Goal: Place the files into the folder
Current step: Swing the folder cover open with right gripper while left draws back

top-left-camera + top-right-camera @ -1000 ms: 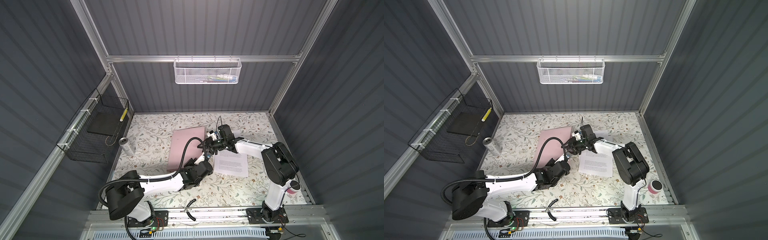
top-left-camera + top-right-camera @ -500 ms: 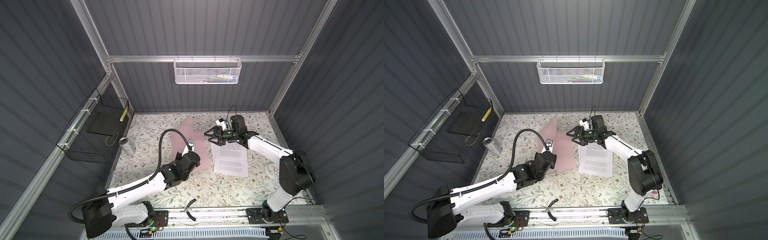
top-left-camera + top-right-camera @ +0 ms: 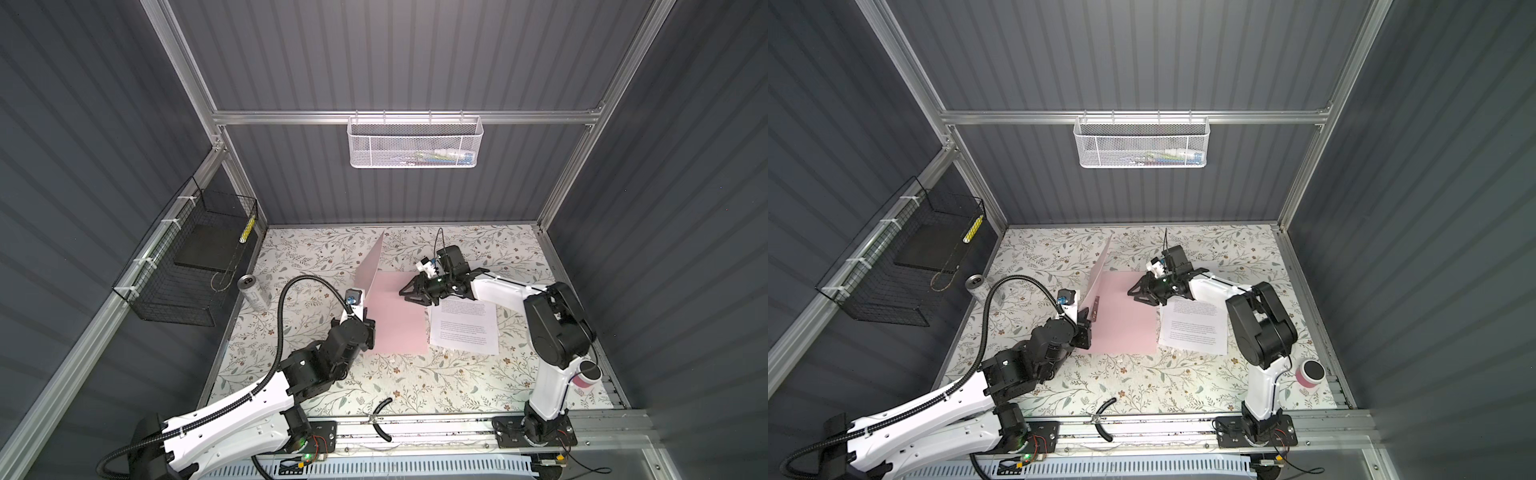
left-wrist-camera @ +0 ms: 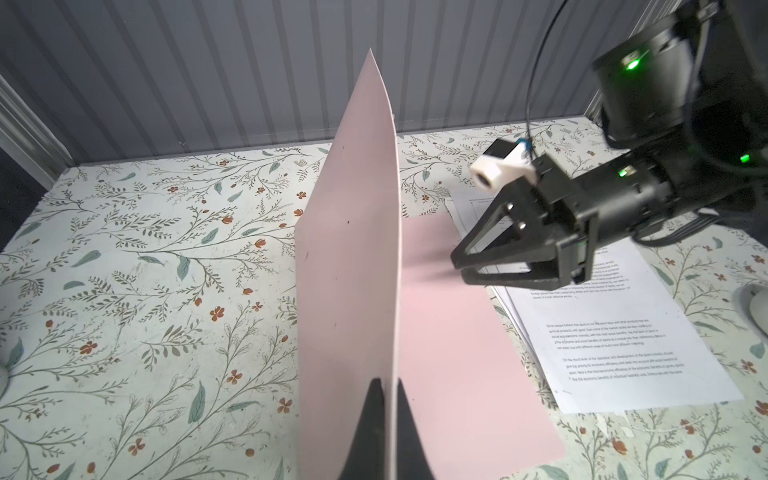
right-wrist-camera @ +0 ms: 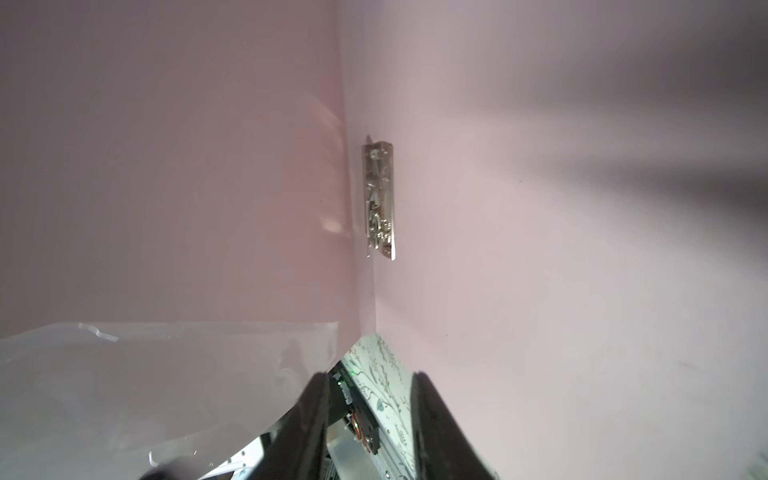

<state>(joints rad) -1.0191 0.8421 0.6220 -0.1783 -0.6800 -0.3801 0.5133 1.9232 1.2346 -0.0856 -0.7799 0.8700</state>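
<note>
The pale pink folder (image 3: 1121, 328) lies open on the floral tabletop (image 3: 307, 253); its front cover (image 4: 349, 257) is stood upright, pinched at the near edge by the left gripper (image 4: 388, 384), whose jaws are closed on it; the back cover (image 3: 399, 332) lies flat. The printed sheets (image 3: 463, 328) lie flat just beside the back cover's right edge, long axis parallel to the spine's metal clip bar (image 5: 379, 199); the right arm is judged nearer. The right gripper (image 3: 414, 299) hovers over the back cover's far right corner, jaws narrowly parted, nothing held; the sheets lie back towards its base.
</note>
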